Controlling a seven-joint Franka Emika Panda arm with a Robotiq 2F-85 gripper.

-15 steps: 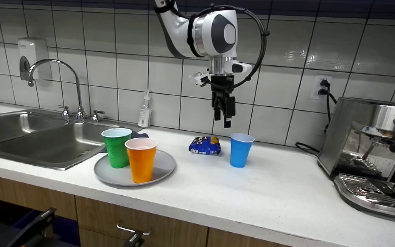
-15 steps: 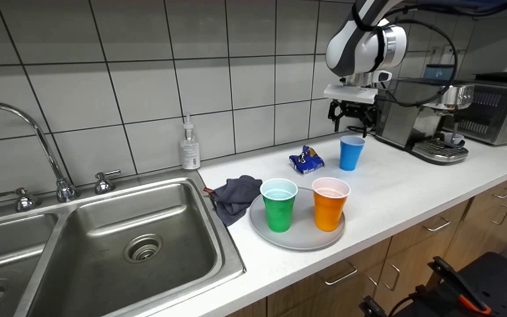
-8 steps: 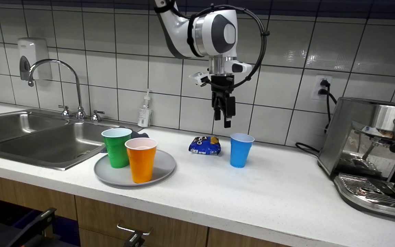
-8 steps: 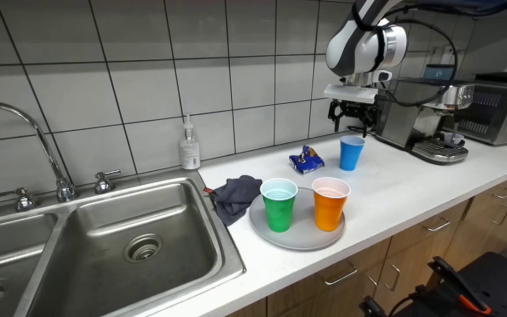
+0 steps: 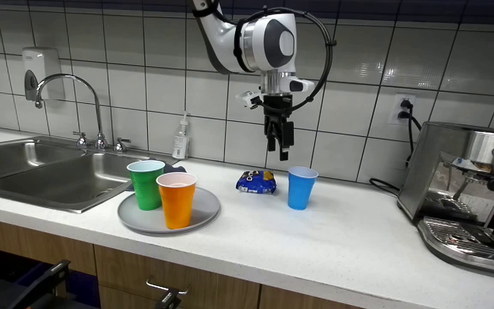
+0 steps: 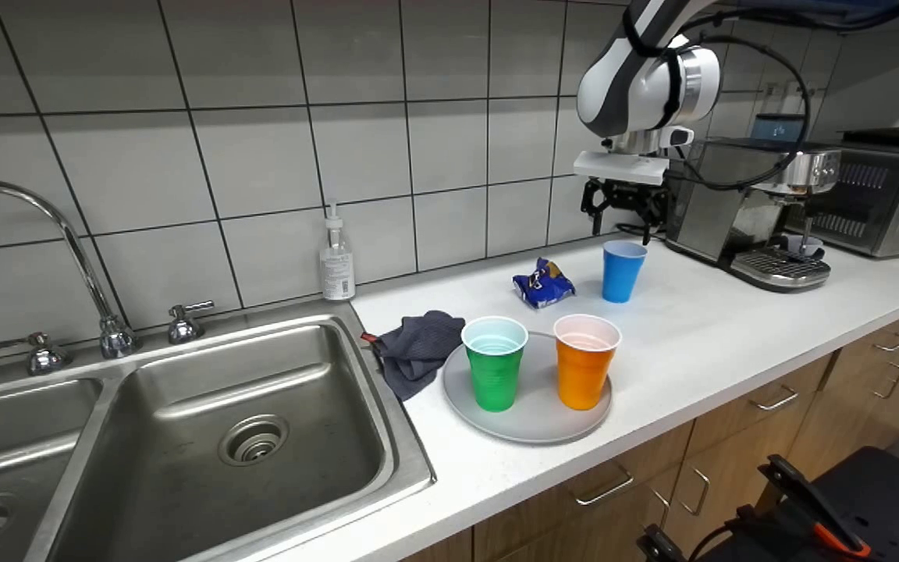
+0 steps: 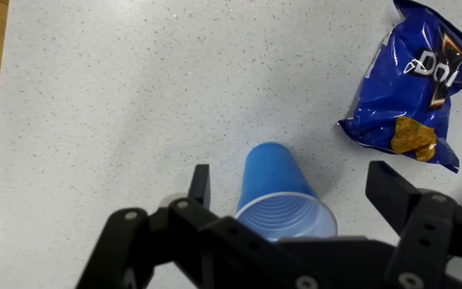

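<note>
My gripper [image 5: 278,151] is open and empty, pointing down above the counter. It also shows in an exterior view [image 6: 622,229] and in the wrist view [image 7: 289,176]. The upright blue cup [image 5: 301,189] is nearest, below the gripper and not touched. In the wrist view the cup [image 7: 273,172] shows between the two fingers, its near rim partly hidden by the gripper body. A blue chip bag [image 5: 256,182] lies beside the cup; it also shows in the wrist view [image 7: 411,92]. A green cup [image 5: 146,189] and an orange cup [image 5: 176,206] stand upright on a grey plate [image 5: 206,208].
A metal sink [image 6: 223,406] with a faucet is beside the plate. A dark cloth [image 6: 418,351] and a soap bottle [image 6: 337,265] are by the sink's edge. A coffee machine [image 5: 465,193] stands on the counter [image 5: 315,253]. A tiled wall is behind.
My gripper has shifted down very slightly, still open. The cups, the plate and the chip bag have not moved.
</note>
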